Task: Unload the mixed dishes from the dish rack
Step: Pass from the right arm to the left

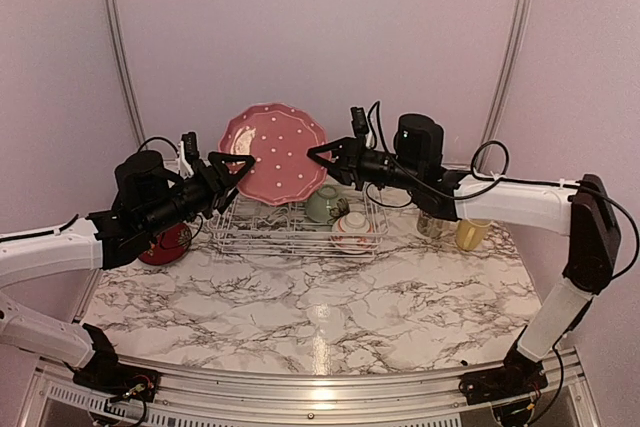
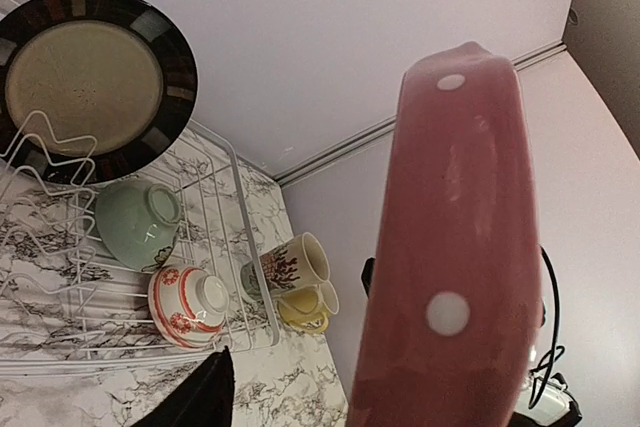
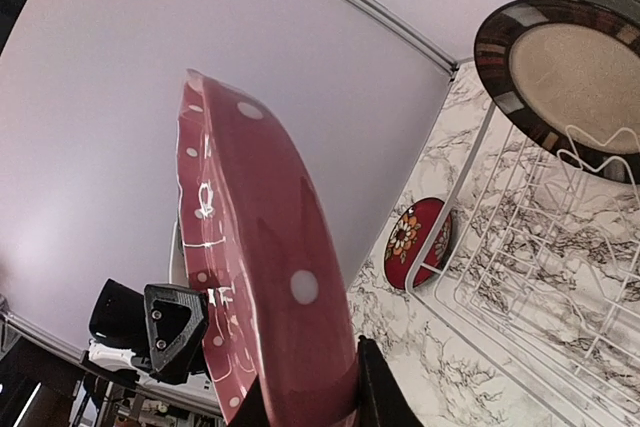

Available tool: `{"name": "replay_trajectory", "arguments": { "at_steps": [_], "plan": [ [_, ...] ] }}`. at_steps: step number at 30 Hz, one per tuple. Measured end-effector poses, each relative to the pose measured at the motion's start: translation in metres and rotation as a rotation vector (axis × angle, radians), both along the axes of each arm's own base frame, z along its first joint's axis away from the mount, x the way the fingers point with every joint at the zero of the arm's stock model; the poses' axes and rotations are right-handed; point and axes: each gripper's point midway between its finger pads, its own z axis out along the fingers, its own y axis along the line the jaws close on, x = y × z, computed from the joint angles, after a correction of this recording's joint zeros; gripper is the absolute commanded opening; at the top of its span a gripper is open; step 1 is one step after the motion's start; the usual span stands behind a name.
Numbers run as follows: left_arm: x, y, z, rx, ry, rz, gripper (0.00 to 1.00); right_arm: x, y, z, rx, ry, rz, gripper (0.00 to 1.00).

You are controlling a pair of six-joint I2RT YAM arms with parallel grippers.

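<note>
The pink dotted plate (image 1: 272, 152) hangs upright in the air above the white wire dish rack (image 1: 290, 232). My right gripper (image 1: 325, 152) is shut on the plate's right rim, with a finger on each face in the right wrist view (image 3: 372, 392). My left gripper (image 1: 232, 167) is open at the plate's left rim; one finger (image 2: 200, 397) stands well apart from the plate (image 2: 455, 247) and the other is hidden behind it. The rack holds a black-rimmed cream plate (image 2: 85, 82), a pale green bowl (image 2: 138, 222) and a red-white patterned bowl (image 2: 190, 305).
A small dark-red flowered bowl stands on the table left of the rack. A patterned cream mug (image 2: 290, 265) and a yellow mug (image 2: 305, 307) lie on the marble table right of the rack. The back wall is close behind.
</note>
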Motion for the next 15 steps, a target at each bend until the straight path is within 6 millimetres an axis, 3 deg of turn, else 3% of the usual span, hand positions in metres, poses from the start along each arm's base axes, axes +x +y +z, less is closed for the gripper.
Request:
{"name": "replay_trajectory", "arguments": {
  "at_steps": [7, 11, 15],
  "plan": [
    [0.001, 0.001, 0.000, -0.015, 0.012, 0.008, 0.49, -0.004, 0.009, -0.004, 0.017, 0.016, 0.033, 0.00],
    [0.001, 0.002, 0.002, -0.022, 0.014, 0.017, 0.33, -0.004, 0.015, -0.013, 0.017, 0.035, 0.044, 0.00],
    [0.001, 0.009, 0.001, -0.005, 0.015, 0.045, 0.07, -0.004, 0.017, -0.018, 0.016, 0.048, 0.045, 0.02]
  ]
}}
